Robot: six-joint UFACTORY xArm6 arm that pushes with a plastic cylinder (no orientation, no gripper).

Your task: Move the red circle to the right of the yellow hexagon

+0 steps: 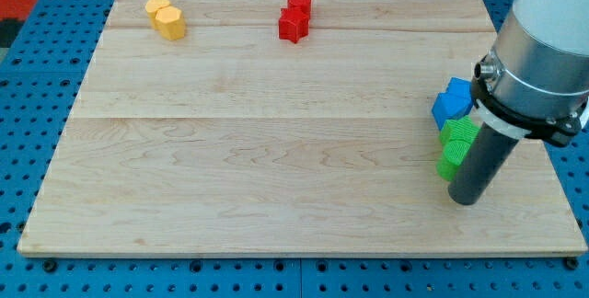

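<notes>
The red circle [299, 2] lies near the view's top, right of centre, touching a red star-shaped block [292, 26] just below it. The yellow hexagon [171, 24] lies at the top left, touching a yellow heart-shaped block [157, 7] above it. My tip [466, 199] rests on the board at the right side, far from the red and yellow blocks. It stands right beside the green blocks, at their lower right.
Two blue blocks [452, 102] and two green blocks [456, 146] are clustered at the right edge, partly hidden by the arm. The wooden board [276, 151] sits on a blue pegboard [28, 105].
</notes>
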